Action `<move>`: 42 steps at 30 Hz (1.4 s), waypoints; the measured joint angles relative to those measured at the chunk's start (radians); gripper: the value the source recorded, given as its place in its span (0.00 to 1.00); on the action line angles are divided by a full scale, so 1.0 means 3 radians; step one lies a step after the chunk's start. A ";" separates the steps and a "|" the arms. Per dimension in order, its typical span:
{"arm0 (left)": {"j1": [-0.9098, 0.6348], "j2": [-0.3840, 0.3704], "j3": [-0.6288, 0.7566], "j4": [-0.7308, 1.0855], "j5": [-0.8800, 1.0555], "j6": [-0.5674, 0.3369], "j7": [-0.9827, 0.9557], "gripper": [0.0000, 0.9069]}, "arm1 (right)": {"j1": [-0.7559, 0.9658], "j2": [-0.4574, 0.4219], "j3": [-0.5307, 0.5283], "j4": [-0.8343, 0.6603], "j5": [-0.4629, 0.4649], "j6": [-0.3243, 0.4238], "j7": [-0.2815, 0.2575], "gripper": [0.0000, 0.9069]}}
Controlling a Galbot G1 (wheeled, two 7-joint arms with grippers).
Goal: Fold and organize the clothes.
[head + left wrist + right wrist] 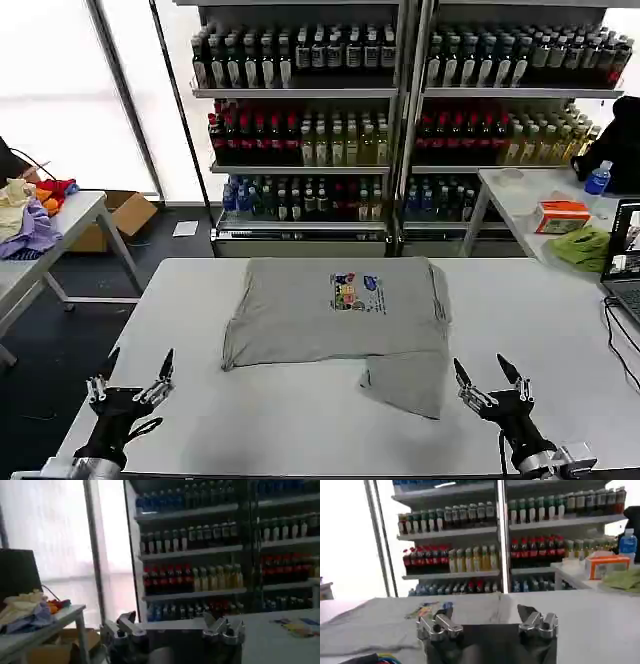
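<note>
The grey T-shirt (335, 310) lies partly folded at the middle of the white worktop (300, 420), print (357, 292) facing up, one flap reaching toward the near right edge. From the head view, the left gripper (138, 378) hovers over bare worktop at the near left, fingers spread, holding nothing. The right gripper (487, 381) sits just beside the shirt's near flap, also spread and empty. The right wrist view looks across the shirt (380, 622) toward the drink shelves (520, 545); the left wrist view takes in a side table with a fabric pile (27, 611).

Bottle-stocked shelves (400, 120) behind white table (300, 420), bright windows (60, 100), dark floor (60, 350).
</note>
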 measured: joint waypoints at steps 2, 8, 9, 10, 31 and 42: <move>-0.0067 0.0078 0.0071 0.0024 -0.0103 0.0166 -0.0034 1.00 | 0.0039 -0.0009 -0.0060 0.0026 0.0002 -0.0157 0.0094 1.00; -0.0310 0.0307 0.0318 0.0178 -0.0361 0.0587 -0.0120 1.00 | 0.0157 0.0008 -0.0263 0.0039 -0.0010 -0.0530 0.0329 1.00; -0.0352 0.0339 0.0357 0.0210 -0.0401 0.0645 -0.0130 1.00 | 0.0178 0.0016 -0.0302 0.0038 -0.0020 -0.0579 0.0367 1.00; -0.0400 0.0379 0.0400 0.0249 -0.0444 0.0711 -0.0140 1.00 | 0.0199 0.0024 -0.0338 0.0036 -0.0031 -0.0620 0.0399 1.00; -0.1269 0.0538 0.0931 0.1040 -0.0744 0.1146 -0.0228 1.00 | 0.0492 0.0197 -0.0784 -0.0121 -0.0166 -0.0989 0.0637 1.00; -0.1414 0.0468 0.1022 0.1312 -0.0713 0.1119 -0.0218 0.01 | 0.0528 0.0229 -0.0860 -0.0201 -0.0188 -0.1019 0.0655 0.00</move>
